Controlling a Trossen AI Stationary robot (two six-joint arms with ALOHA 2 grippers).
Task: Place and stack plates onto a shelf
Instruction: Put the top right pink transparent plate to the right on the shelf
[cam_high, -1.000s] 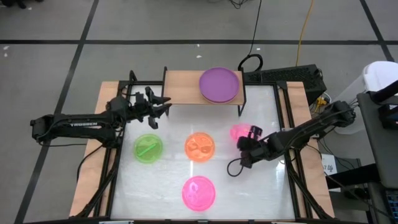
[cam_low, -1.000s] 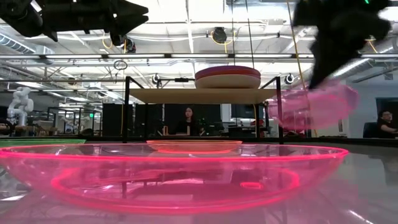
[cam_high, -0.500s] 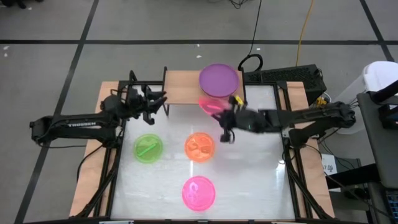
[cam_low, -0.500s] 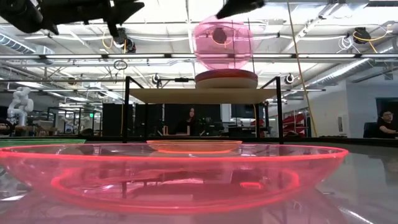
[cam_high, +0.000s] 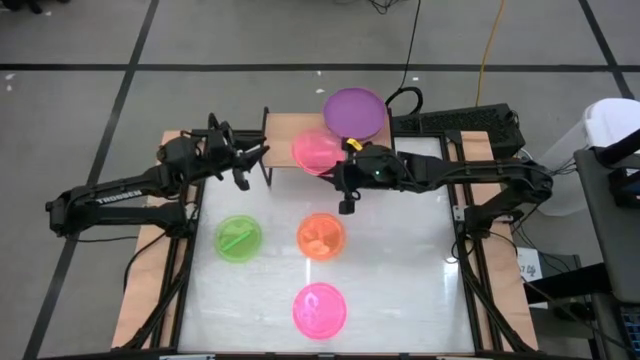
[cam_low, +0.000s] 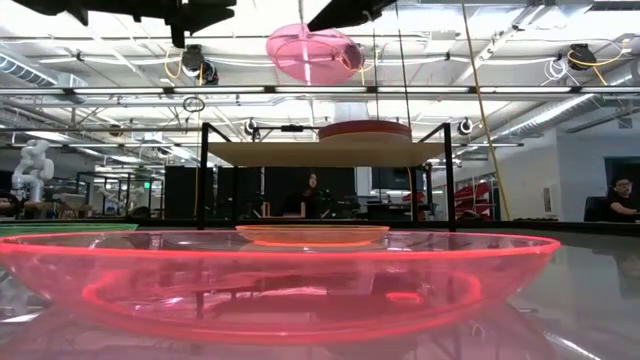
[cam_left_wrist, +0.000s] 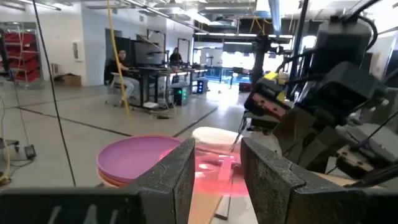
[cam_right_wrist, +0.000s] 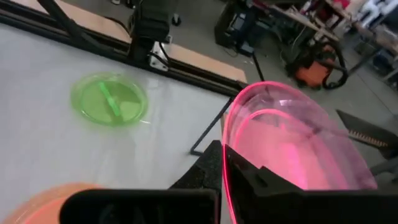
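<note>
My right gripper (cam_high: 340, 168) is shut on a small pink plate (cam_high: 318, 150) and holds it high over the light-wood shelf (cam_high: 285, 135), beside the purple plate (cam_high: 355, 112) that tops the stack at the shelf's right end. In the low view this pink plate (cam_low: 312, 52) hangs tilted well above the shelf (cam_low: 320, 153). My left gripper (cam_high: 243, 165) is open and hovers at the shelf's left end, touching nothing. A green plate (cam_high: 238, 240), an orange plate (cam_high: 321, 236) and another pink plate (cam_high: 319, 309) lie flat on the white table. My right gripper pinches the small pink plate by its rim (cam_right_wrist: 225, 163), one finger (cam_right_wrist: 205, 174) on each face. The fingers reach in from the table's right side. The plate is lifted clear, tilted, above the shelf.
The shelf's thin black legs (cam_low: 203, 175) stand at its ends. The purple plate overhangs the shelf's far edge. The shelf's left half (cam_high: 280, 128) is bare wood. People sit in the room behind the table.
My right gripper has carried the pink plate from low over the table's right side up and toward the far left, to above the shelf, and the plate has tipped on the way. The purple plate has shifted toward the shelf's far edge. My left gripper has drifted slightly toward the far edge.
</note>
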